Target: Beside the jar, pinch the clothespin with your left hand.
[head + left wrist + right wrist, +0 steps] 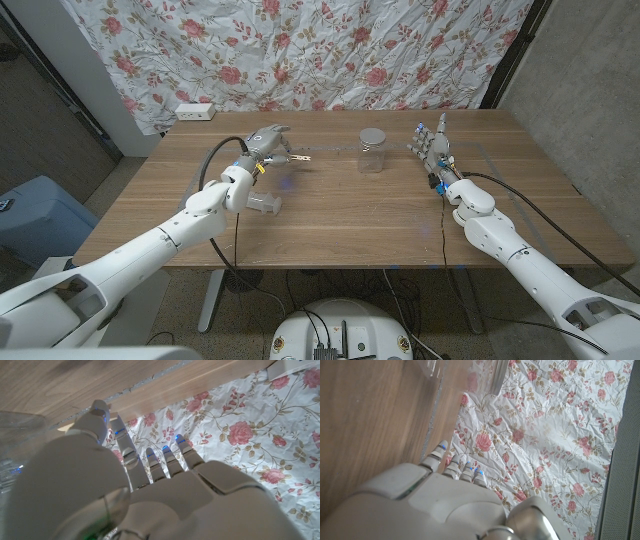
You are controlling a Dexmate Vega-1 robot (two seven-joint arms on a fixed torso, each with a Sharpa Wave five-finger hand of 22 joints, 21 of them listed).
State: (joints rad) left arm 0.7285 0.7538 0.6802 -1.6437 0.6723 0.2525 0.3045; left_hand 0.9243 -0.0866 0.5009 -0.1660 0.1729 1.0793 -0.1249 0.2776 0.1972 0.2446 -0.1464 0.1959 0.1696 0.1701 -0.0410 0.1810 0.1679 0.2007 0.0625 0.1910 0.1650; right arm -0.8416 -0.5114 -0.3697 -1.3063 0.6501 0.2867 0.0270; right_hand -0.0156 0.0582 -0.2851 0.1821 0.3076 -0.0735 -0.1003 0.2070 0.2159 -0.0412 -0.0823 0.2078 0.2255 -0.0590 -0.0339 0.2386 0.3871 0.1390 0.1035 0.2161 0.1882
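Observation:
A clear glass jar [372, 151] with a grey lid stands upright at the table's middle back. To its left my left hand [266, 142] hovers above the wood and pinches a small wooden clothespin [301, 157] at its fingertips; the pin points toward the jar, with a gap between them. The left wrist view shows the back of my left hand [150, 490] and a blur of the jar's glass [17, 440]; the pin is partly hidden there behind the thumb tip. My right hand [432, 148] stands upright to the right of the jar, fingers apart, holding nothing.
A small clear object [263, 203] lies on the table beside my left forearm. A white power strip [194, 111] sits at the back left edge. A floral cloth [320, 50] hangs behind the table. Bare wood [350, 220] spreads in front of the jar.

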